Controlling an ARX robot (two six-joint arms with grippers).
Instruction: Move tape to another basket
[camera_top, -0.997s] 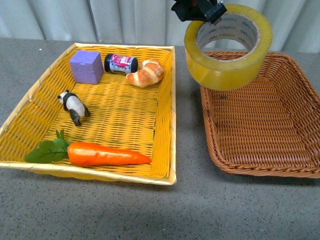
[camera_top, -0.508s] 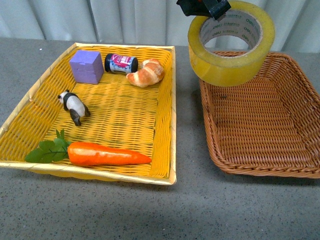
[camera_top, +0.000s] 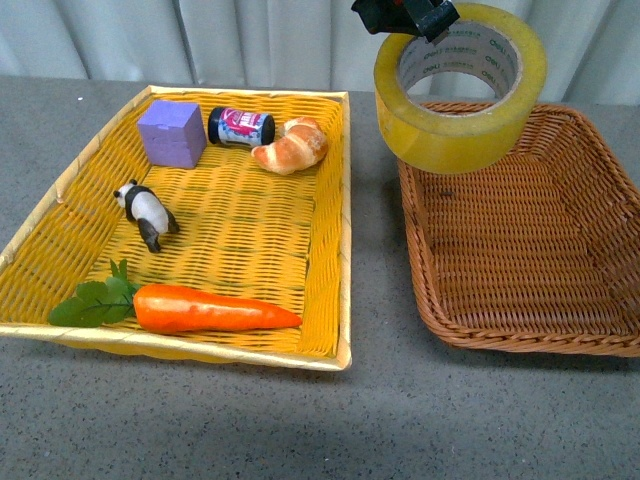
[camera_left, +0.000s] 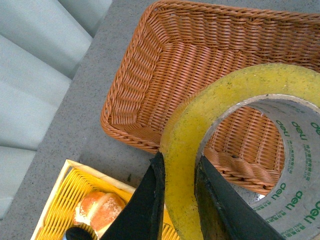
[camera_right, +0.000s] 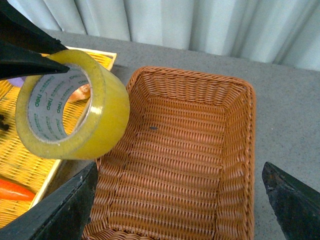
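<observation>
The tape (camera_top: 460, 90) is a wide yellowish roll with a pale printed core. My left gripper (camera_top: 405, 15) is shut on its rim and holds it in the air over the far left corner of the brown wicker basket (camera_top: 540, 250). In the left wrist view my black fingers (camera_left: 150, 200) pinch the roll's wall (camera_left: 180, 150), with the basket (camera_left: 200, 60) below. In the right wrist view the tape (camera_right: 75, 110) hangs over the basket's left rim (camera_right: 190, 150). My right gripper (camera_right: 180, 200) is open and empty above that basket.
The bright yellow woven tray (camera_top: 240, 250) stands left of the brown basket. It holds a purple cube (camera_top: 172, 132), a small dark jar (camera_top: 240, 127), a croissant (camera_top: 292, 145), a panda figure (camera_top: 148, 212) and a carrot (camera_top: 200, 308). Pale curtains hang behind the grey table.
The tape and my left gripper rose slightly and shifted a little to the right over the last second, then held nearly still. My right gripper moved sideways and turned.
</observation>
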